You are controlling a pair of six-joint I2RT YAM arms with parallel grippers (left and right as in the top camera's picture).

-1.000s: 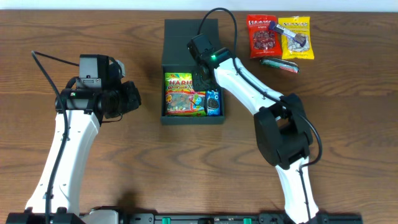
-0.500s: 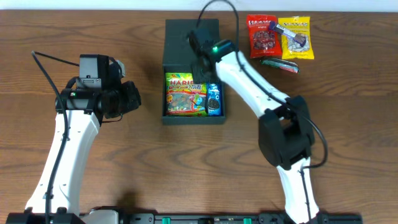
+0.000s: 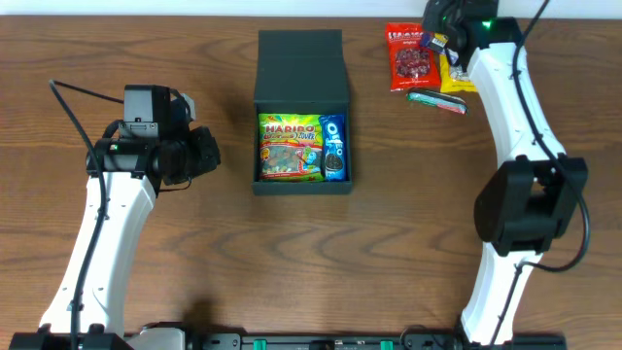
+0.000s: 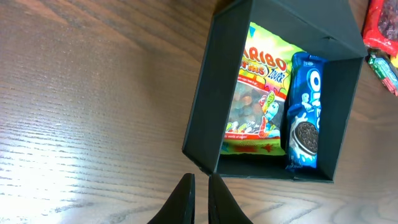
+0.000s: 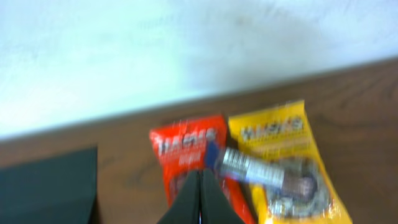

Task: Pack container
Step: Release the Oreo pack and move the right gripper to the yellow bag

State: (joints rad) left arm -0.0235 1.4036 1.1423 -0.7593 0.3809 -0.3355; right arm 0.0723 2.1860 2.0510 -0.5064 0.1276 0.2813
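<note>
Dark teal-black cardboard container (image 3: 301, 60) sits top-centre on the tabletop (image 3: 292, 272), flap lid thrown back. Inside: Haribo packet (image 3: 289, 148) on the left, blue Oreo pack (image 3: 332, 148) touching it along the right wall. Right arm has swung off the box in the last second. Right fingers (image 5: 196, 202) are pinched shut and empty above the red packet (image 5: 186, 149), yellow packet (image 5: 280, 155) and small bar (image 5: 261, 171) lying across both. I read that as a drop finished and the next pick beginning. Left fingers (image 4: 193, 190) nearly closed, holding nothing, parked left of the box.
</note>
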